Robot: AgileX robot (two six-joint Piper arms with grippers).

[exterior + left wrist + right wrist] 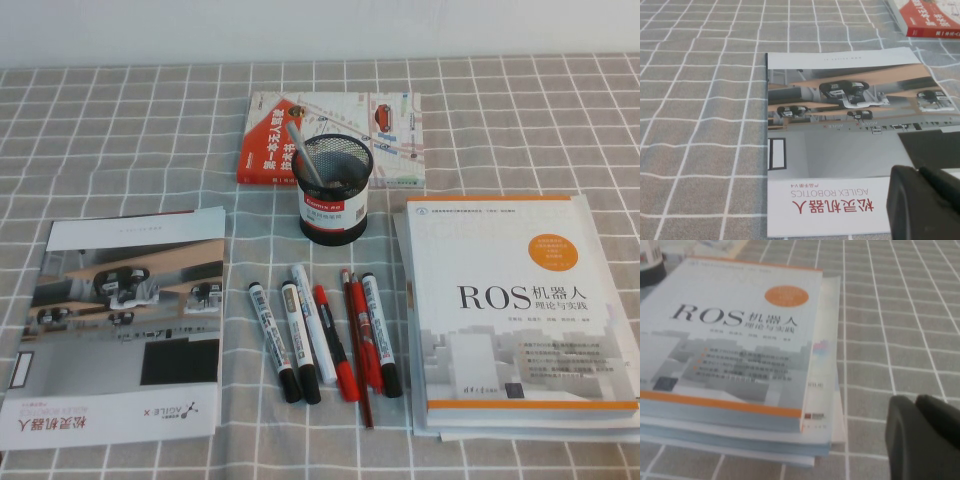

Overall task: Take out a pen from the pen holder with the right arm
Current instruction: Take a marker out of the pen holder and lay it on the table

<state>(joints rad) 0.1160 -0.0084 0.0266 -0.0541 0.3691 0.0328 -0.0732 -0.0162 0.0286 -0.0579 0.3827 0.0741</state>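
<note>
Pen holder [335, 195], black mesh, stands upright mid-bench on the grey checked cloth [110, 130]. It is just in front of a red-spined map book [380, 130], and one grey pen [303, 155] leans inside it. Nearer me a row of markers [300, 345] lies flat on the cloth, between an AgileX brochure [125, 320] on the left and a stack of ROS books [520, 300] on the right.

From the left wrist, the left claw [920, 180] hangs over the brochure's near corner. Its dark halves are pressed together and hold nothing.

From the right wrist, the right claw [917, 412] hovers above bare cloth just beside the ROS stack, well apart from the pen holder. It is fully closed and empty.
</note>
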